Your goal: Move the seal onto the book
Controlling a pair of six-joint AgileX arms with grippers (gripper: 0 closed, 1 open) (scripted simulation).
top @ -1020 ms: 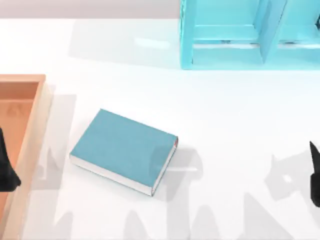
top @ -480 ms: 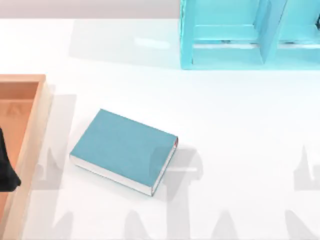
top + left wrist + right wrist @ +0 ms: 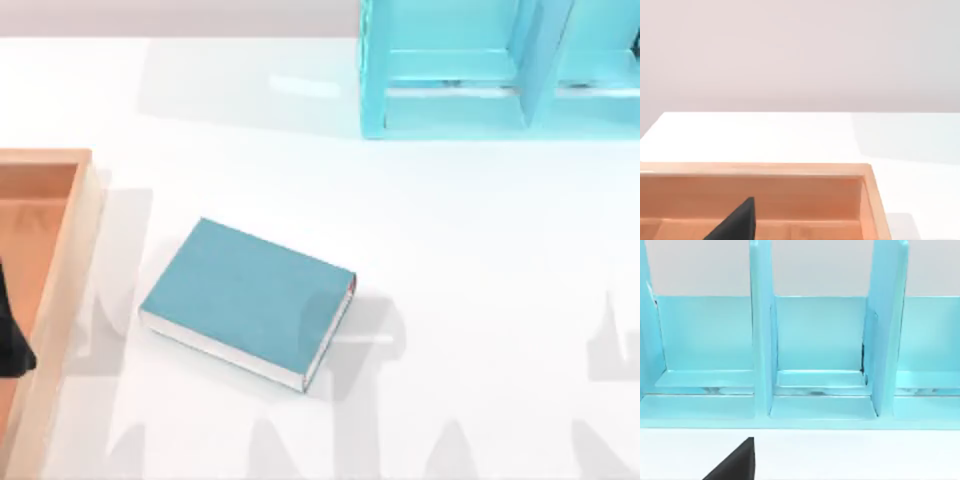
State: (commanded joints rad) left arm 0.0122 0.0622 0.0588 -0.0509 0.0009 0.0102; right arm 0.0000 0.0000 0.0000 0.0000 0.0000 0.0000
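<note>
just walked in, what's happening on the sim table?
Nothing is being handled. The book lies flat on the white table, cover bare. The left pincer hangs over the wooden tray at the table's left edge. The right wrist view faces the turquoise shelf unit at the back.

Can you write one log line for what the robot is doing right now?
left gripper: over wooden tray, table's left | book: flat on table, nothing on it | shelf: far right | right gripper: facing shelf

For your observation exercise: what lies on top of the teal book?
Nothing lies on the book: its plain cover is bare, apart from a shadow across its right end. What lies beneath it on the white table is covered.
</note>
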